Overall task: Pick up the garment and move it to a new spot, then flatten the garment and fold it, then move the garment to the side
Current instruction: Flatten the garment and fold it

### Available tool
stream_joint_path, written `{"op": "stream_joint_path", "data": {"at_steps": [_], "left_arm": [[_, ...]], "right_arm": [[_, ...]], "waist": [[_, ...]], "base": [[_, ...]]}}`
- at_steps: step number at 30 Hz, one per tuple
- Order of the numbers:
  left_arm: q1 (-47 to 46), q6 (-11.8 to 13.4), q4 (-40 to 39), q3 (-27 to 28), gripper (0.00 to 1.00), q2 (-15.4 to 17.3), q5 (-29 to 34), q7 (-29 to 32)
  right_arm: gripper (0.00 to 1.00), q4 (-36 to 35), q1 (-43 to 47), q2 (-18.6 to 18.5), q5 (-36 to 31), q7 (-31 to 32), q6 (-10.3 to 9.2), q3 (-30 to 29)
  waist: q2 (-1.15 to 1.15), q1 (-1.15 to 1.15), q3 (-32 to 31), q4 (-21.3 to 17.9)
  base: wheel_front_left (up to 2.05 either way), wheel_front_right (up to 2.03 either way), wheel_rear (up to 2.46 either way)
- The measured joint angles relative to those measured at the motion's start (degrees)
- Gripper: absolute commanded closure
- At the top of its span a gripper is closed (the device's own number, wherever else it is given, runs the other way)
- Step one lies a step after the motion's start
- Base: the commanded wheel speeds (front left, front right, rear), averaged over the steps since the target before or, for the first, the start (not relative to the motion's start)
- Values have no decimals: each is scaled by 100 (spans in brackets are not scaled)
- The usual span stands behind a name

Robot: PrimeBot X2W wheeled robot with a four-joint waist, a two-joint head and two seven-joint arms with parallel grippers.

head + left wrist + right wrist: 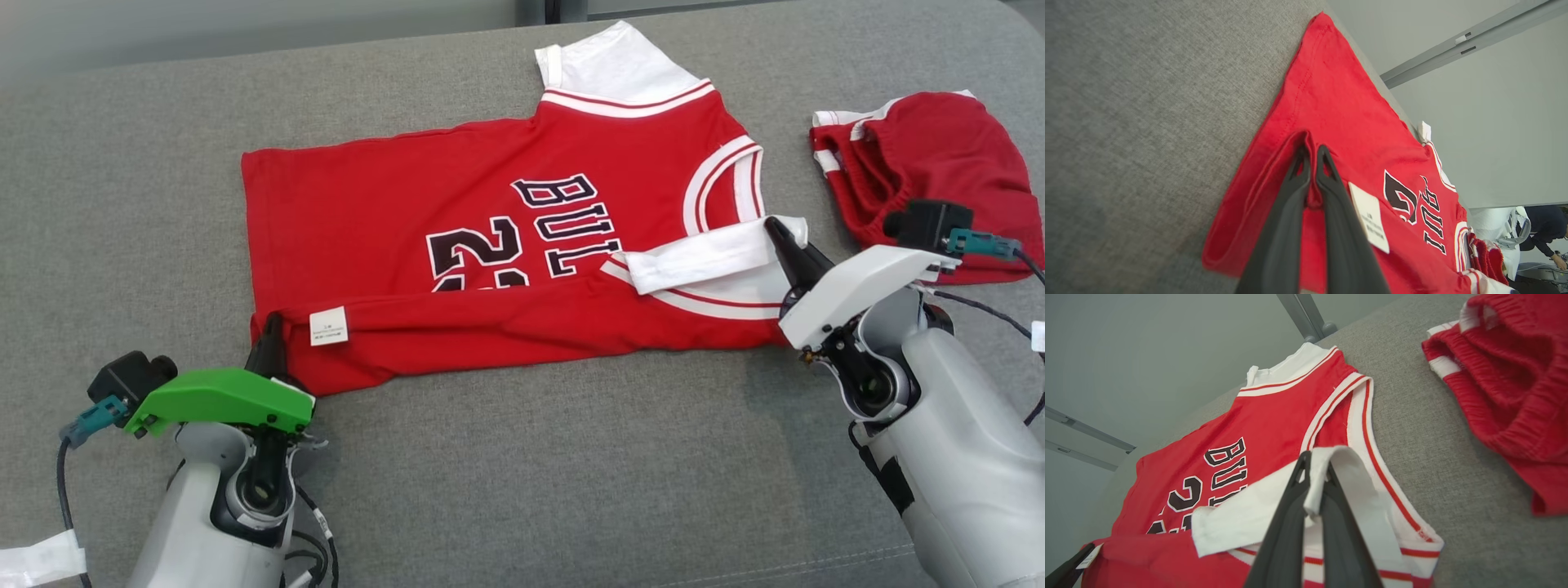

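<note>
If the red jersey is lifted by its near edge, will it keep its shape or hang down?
Probably floppy: the jersey folds over itself along the near edge and bunches between the shut jaws. It seems thin, so likely light. The rough grey cushion may drag on it and shift the fold.

Two red garments lay on one grey cushion [571,457]: one jersey [490,245] across the middle of the frame and one pair of shorts [939,155] at the upper right. The jersey bore one white label [328,325]. There were two grippers, the left gripper [271,325] at lower left and the right gripper [777,229] at right. One person [1545,228] showed in the left wrist view's lower right corner.
</note>
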Motion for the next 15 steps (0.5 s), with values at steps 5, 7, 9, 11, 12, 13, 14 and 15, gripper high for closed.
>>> {"op": "stream_joint_path", "data": {"at_steps": [5,7,9,11,12,13,14,15], "left_arm": [[-252,0,332,-71,19,5,275,-34],[-377,0,334,-120,0,4,381,-79],[-511,0,333,-169,0,7,425,-122],[-605,0,334,-221,0,13,495,-213],[-627,0,335,-230,0,16,536,-256],[-632,0,338,-233,0,21,564,-290],[-632,0,341,-243,0,23,587,-305],[-632,-2,343,-256,0,22,598,-314]], "right_arm": [[0,335,-225,143,4,-12,-98,-68],[0,380,-300,235,102,-86,-98,-209],[0,410,-407,302,170,-205,-96,-312],[0,435,-515,337,244,-332,-77,-405],[0,452,-549,339,267,-408,-48,-444],[0,470,-576,337,267,-481,-35,-475],[0,479,-592,334,268,-541,-11,-501],[0,482,-594,322,267,-597,30,-501]], "waist": [[0,0,45,-20],[0,0,50,-30],[0,0,48,-38],[0,0,36,-43],[0,0,22,-44],[0,0,4,-43],[0,0,-16,-42],[0,0,-36,-40]], "base": [[0,0,0],[0,0,0],[0,0,0],[0,0,0],[0,0,0],[0,0,0],[0,0,0],[0,0,0]]}}
